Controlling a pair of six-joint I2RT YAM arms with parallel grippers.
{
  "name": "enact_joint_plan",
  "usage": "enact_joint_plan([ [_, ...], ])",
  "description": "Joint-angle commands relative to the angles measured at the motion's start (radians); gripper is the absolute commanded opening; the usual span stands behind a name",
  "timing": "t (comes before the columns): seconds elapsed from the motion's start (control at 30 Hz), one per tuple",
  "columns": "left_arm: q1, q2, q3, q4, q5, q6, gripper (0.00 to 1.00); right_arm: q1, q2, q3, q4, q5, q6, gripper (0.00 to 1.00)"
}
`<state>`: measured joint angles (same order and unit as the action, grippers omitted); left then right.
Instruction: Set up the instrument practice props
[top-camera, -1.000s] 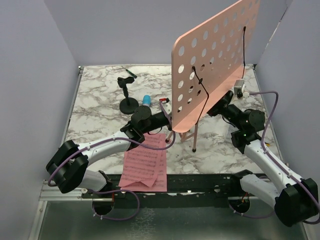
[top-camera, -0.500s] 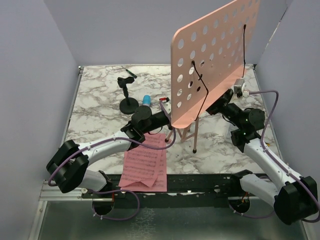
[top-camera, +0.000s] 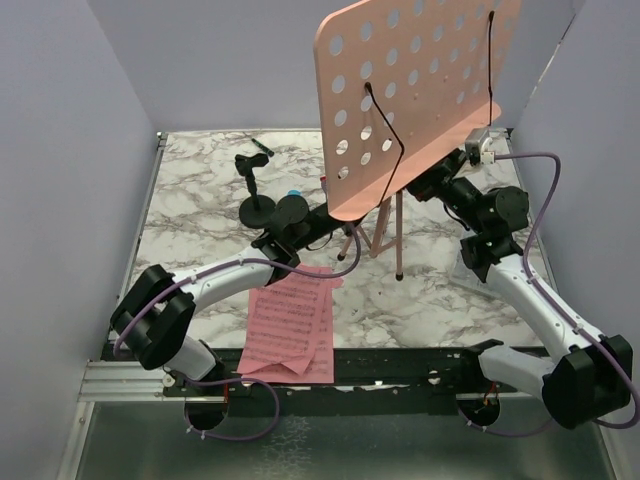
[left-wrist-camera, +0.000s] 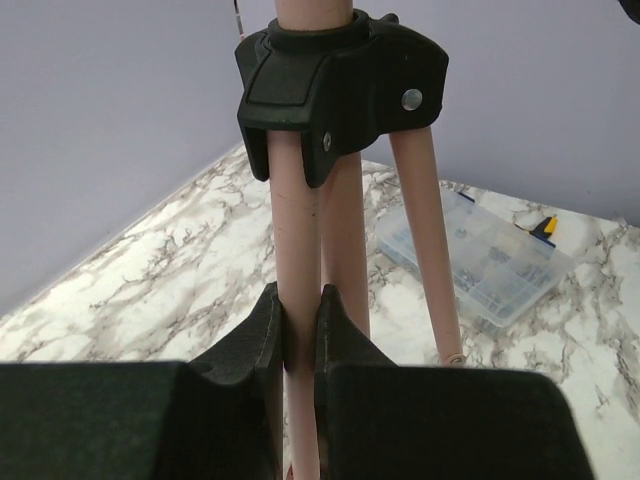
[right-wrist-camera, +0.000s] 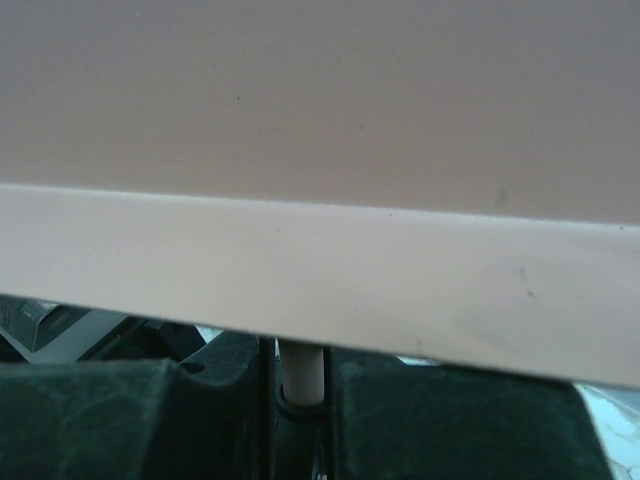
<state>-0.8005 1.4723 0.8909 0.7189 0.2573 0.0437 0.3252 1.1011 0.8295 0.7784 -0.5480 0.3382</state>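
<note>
The salmon-pink music stand (top-camera: 410, 100) rises at about 2 o'clock from the table's middle. Its hole-punched desk is held high and canted, with 2 black wire arms across its face. Thin pink legs (top-camera: 398, 240) splay from a black hub (left-wrist-camera: 340, 70). 2 pink sheet-music pages (top-camera: 292, 328) lie flat and overlapped at 7 o'clock, staves up. Only a sliver of the light-blue tube (top-camera: 292, 193) shows at 11 o'clock.

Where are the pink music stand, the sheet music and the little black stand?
music stand (top-camera: 450, 125): top view, on its hole-punched desk.
sheet music (top-camera: 292, 330): top view, middle of the upper page.
little black stand (top-camera: 258, 210): top view, its round base.
</note>
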Motion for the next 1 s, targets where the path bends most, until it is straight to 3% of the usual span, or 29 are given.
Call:
enact_joint_plan([
  [0.0, 0.022, 0.077, 0.018, -0.04, -0.028, 0.032, 0.0, 0.01, -0.026, 0.151, 0.256, 0.105, 0.011, 0.01],
  [0.47, 0.062, 0.148, 0.034, -0.029, -0.023, 0.08, 0.0, 0.009, 0.046, 0.185, 0.367, 0.258, -0.068, 0.01],
  [0.97, 0.088, 0.174, 0.032, -0.029, -0.033, 0.096, 0.0, 0.01, 0.117, 0.309, 0.397, 0.316, -0.144, 0.01],
])
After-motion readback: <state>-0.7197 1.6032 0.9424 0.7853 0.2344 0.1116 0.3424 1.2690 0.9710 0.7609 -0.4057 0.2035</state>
